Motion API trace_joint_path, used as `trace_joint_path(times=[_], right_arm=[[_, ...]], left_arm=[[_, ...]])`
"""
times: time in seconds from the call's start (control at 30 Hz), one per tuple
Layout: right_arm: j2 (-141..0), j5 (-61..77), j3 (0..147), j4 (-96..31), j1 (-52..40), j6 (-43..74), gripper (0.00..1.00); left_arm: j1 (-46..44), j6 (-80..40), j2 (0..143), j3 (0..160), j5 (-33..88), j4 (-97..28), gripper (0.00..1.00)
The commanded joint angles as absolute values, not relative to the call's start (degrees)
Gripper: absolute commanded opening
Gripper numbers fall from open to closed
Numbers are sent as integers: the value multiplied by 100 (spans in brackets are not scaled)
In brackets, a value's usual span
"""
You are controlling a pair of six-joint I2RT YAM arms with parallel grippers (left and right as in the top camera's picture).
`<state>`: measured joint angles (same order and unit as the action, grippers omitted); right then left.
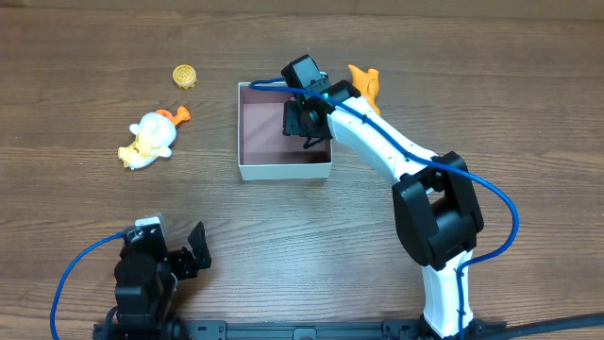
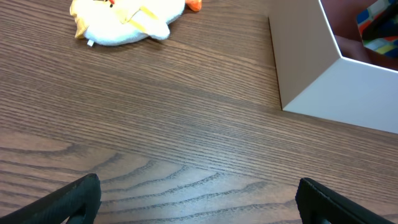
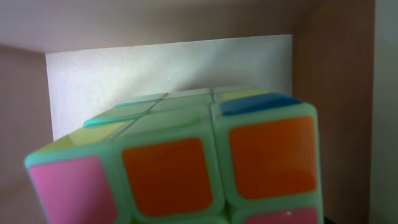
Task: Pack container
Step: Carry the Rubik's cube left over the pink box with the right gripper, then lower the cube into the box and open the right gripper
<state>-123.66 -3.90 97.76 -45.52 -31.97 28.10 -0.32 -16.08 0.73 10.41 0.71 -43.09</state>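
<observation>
The container [image 1: 283, 171] is a shallow white-walled box with a pink-brown inside, at the table's middle; its wall [image 2: 305, 62] fills the right of the left wrist view. My right gripper [image 1: 308, 121] reaches down inside it, opening around a pastel puzzle cube [image 3: 186, 155] with orange and pink faces. The cube hides the fingers in the right wrist view, with the box wall [image 3: 168, 68] behind. A corner of the cube [image 2: 378, 25] shows over the box wall. My left gripper [image 2: 199, 202] stands open and empty over bare wood at the front left [image 1: 189, 253].
A white and yellow plush duck [image 1: 151, 139] lies left of the box, also at the top of the left wrist view [image 2: 127, 18]. A small yellow round toy [image 1: 184, 76] sits behind it. An orange toy [image 1: 366, 85] lies right of the box, beside my right arm.
</observation>
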Motion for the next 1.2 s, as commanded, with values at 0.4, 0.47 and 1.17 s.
trace_joint_path(times=[0.4,0.47,1.17], right_arm=[[-12357,-329,9961,-4630,-3183,2652,80],[-12357,-279,10162,-4740,-3190,2515,80],[-12357,-139,10718,-4886,-3669,1973,20]], left_arm=[[8,-1496,27,985,106,-4298,100],[8,-1498,27,985,106,-4298,100],[8,-1498,27,985,106,-4298,100]])
